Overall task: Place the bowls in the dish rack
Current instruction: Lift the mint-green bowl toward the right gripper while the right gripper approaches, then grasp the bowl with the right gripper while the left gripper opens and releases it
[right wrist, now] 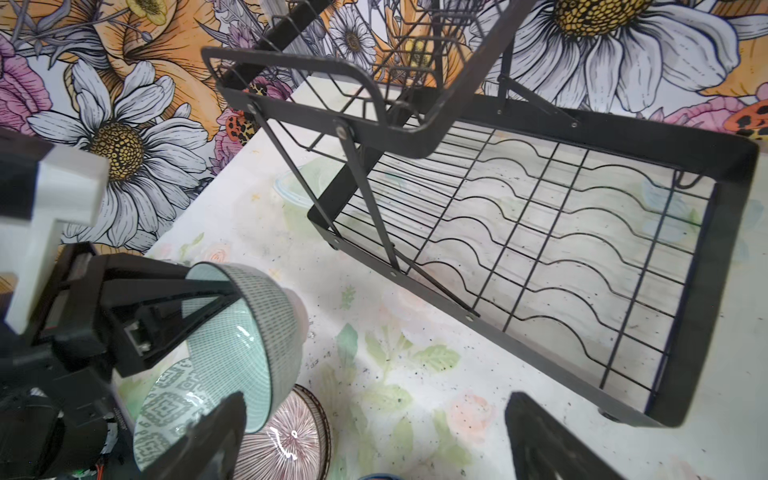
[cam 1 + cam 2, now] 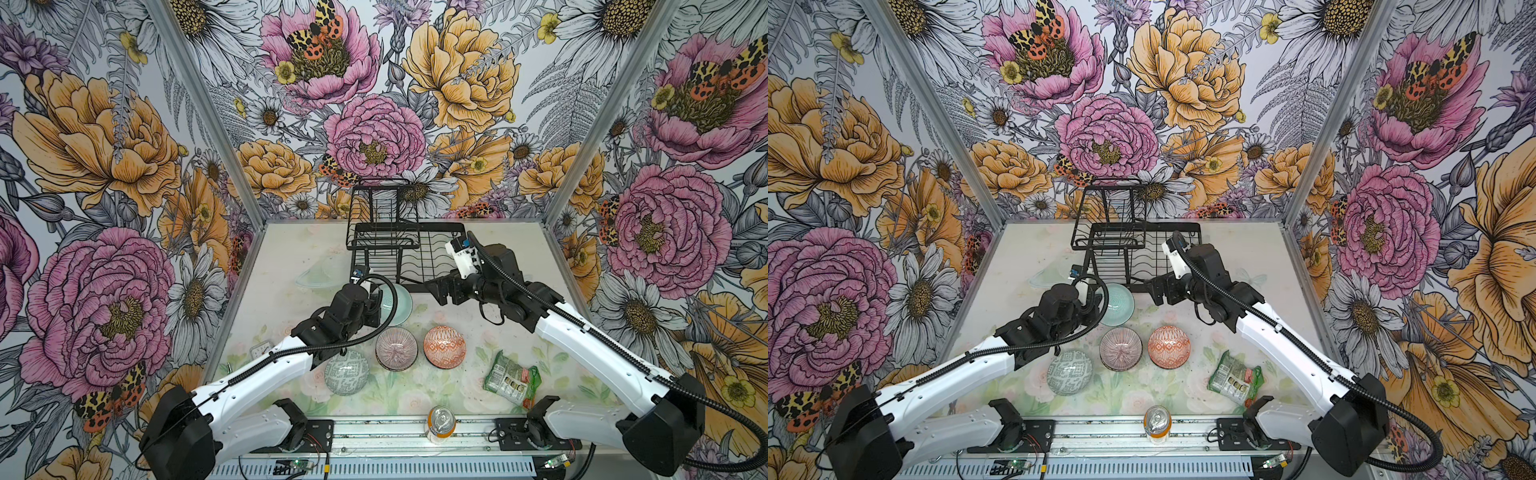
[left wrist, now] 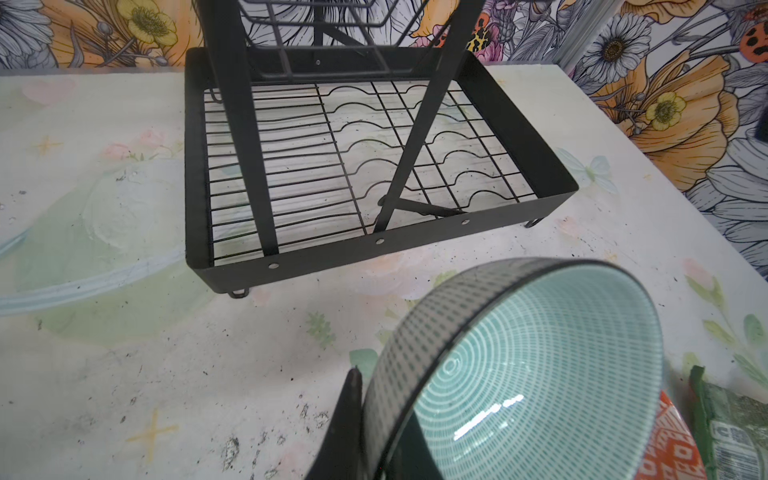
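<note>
The pale teal bowl (image 2: 397,305), pinched by its rim alone between the closed jaws of the left gripper (image 2: 379,306) with the dish rack (image 3: 332,257) just ahead of them, could be levered loose or struck against the rack's front wall, while the right gripper (image 2: 435,292) is held wide and empty beside it.

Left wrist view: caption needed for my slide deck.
Left end effector grips the tilted teal bowl by its rim, facing the black wire dish rack.

Black wire dish rack (image 2: 409,249) stands at back; teal bowl (image 2: 399,307) tips on edge just before it; pink-striped bowl (image 2: 396,348), orange-white bowl (image 2: 444,346), grey-green maze bowl (image 2: 346,372) sit upright nearer.
</note>
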`<move>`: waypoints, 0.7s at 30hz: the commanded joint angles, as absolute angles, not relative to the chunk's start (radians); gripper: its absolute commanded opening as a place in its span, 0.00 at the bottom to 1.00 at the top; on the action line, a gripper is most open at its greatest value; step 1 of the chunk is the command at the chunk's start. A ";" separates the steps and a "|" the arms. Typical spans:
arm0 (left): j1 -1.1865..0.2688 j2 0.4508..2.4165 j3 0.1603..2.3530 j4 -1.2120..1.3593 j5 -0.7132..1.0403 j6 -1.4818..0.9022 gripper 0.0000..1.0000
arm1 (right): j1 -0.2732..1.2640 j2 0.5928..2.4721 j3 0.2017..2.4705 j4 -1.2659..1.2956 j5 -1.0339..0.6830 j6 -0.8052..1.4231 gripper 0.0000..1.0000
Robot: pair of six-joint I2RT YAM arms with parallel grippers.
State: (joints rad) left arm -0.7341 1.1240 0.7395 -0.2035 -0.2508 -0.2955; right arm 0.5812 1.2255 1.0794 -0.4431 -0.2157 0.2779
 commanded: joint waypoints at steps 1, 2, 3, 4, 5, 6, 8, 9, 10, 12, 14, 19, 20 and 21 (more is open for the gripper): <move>-0.744 1.154 0.809 -0.049 -0.275 -0.272 0.00 | 0.617 1.229 1.095 -0.380 -0.193 0.328 0.97; -0.743 1.168 0.819 -0.036 -0.268 -0.266 0.00 | 0.625 1.237 1.091 -0.363 -0.190 0.336 0.97; -0.745 1.183 0.831 -0.024 -0.262 -0.262 0.00 | 0.631 1.244 1.086 -0.346 -0.181 0.349 0.97; -0.747 1.194 0.841 -0.015 -0.258 -0.262 0.00 | 0.633 1.251 1.081 -0.332 -0.178 0.357 0.97; -0.748 1.206 0.852 -0.003 -0.252 -0.261 0.00 | 0.635 1.258 1.078 -0.322 -0.175 0.365 0.96; -0.749 1.218 0.861 0.003 -0.243 -0.261 0.00 | 0.635 1.266 1.074 -0.309 -0.166 0.373 0.95; -0.752 1.235 0.877 0.018 -0.235 -0.261 0.00 | 0.635 1.281 1.071 -0.300 -0.148 0.386 0.93; -0.754 1.241 0.883 0.027 -0.228 -0.261 0.00 | 0.636 1.290 1.069 -0.294 -0.137 0.392 0.93; -0.756 1.246 0.886 0.033 -0.224 -0.262 0.00 | 0.636 1.297 1.065 -0.286 -0.131 0.398 0.93; -0.759 1.258 0.894 0.046 -0.216 -0.264 0.00 | 0.635 1.320 1.066 -0.274 -0.122 0.414 0.91; -0.762 1.267 0.899 0.053 -0.216 -0.268 0.00 | 0.635 1.339 1.066 -0.257 -0.120 0.431 0.88; -0.770 1.276 0.899 0.087 -0.216 -0.272 0.00 | 0.635 1.362 1.063 -0.226 -0.107 0.454 0.72; -0.769 1.278 0.896 0.092 -0.216 -0.274 0.00 | 0.635 1.366 1.063 -0.226 -0.109 0.456 0.69; -0.770 1.278 0.896 0.099 -0.216 -0.273 0.00 | 0.635 1.367 1.063 -0.225 -0.110 0.456 0.67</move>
State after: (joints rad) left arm -0.7635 1.2850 0.8589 -0.0086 -0.2352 -0.2691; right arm 0.6319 1.3628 1.0679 -0.2722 -0.1284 0.4393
